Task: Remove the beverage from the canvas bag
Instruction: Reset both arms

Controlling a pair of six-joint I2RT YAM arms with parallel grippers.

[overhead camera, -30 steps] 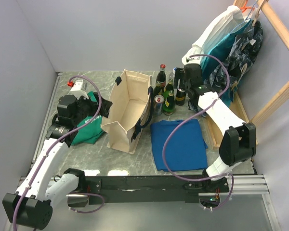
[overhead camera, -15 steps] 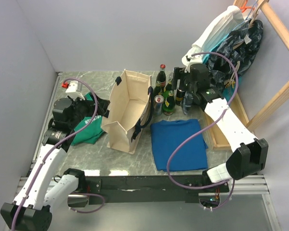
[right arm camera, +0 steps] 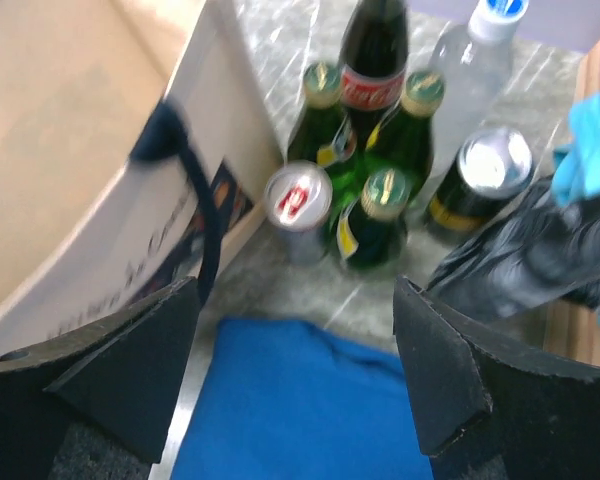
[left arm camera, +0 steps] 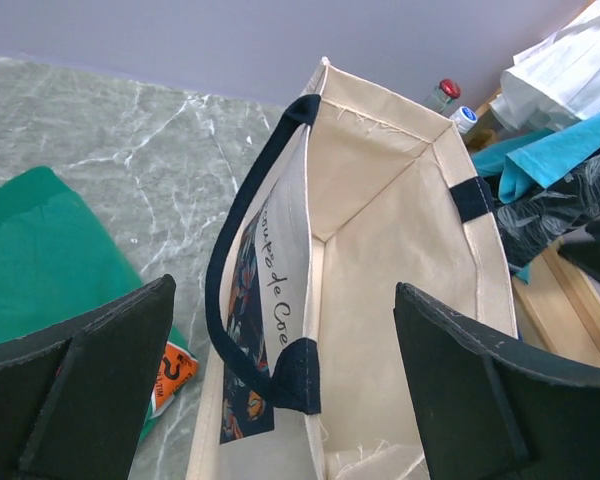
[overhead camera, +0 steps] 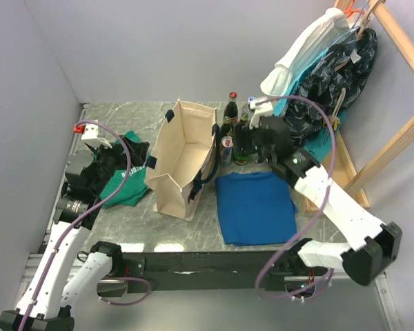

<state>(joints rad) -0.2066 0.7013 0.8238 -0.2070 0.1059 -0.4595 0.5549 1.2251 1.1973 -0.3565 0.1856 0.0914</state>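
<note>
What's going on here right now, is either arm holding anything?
Neither arm holds anything. The left gripper is open, facing the mouth of the upright canvas bag, and no drink shows in the part of its inside that is visible. The right gripper is open too, over the bottles and cans standing in a cluster on the table just right of the bag, next to the blue cloth.

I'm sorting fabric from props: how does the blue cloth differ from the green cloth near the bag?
The blue cloth lies folded flat and roughly square; the green cloth is bunched up. The blue cloth is plain, while the green cloth carries white lettering. The blue cloth sits to the right of the canvas bag, the green cloth to its left. Both rest on the marble table.
</note>
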